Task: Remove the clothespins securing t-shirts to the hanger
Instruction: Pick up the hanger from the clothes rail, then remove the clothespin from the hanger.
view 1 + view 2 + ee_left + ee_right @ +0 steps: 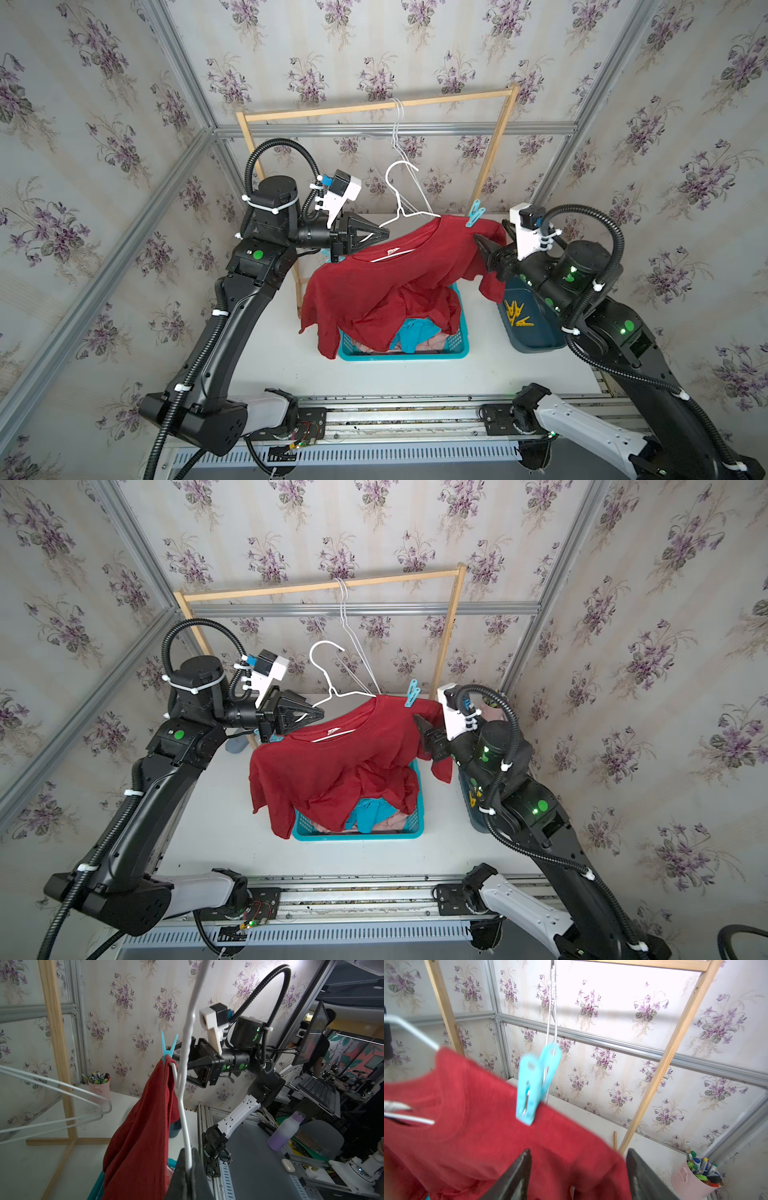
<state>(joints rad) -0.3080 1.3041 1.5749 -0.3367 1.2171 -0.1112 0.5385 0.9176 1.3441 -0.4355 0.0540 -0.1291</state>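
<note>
The step in hand looked like the removal of one of two pins, a light blue clothespin (475, 214) clipped upright over the right shoulder seam of the dark red t-shirt (374, 286), pinching cloth to the white wire hanger (185, 1126). The left claw (384, 237) was shut tight on the hanger's wire at the opposite shoulder and held it up over the table (291, 365), while the shirt's hem sagged into the turquoise basket (403, 356), where a turquoise tee (415, 334) already lay. The right claw (578, 1152) stood wide open and held nothing; its jaws were low beside the shirt's right shoulder and sleeve, just below the pin and short of it. Yellow clothespins (516, 313) lay in the dark blue bin (536, 332) under that arm. By my reading, the next move called for the right claw to rise, line its jaws across the pin's two splayed handles and squeeze them so the clip opened, then lift it clear. The wrist view was blurred, so exact alignment could not be judged.
</note>
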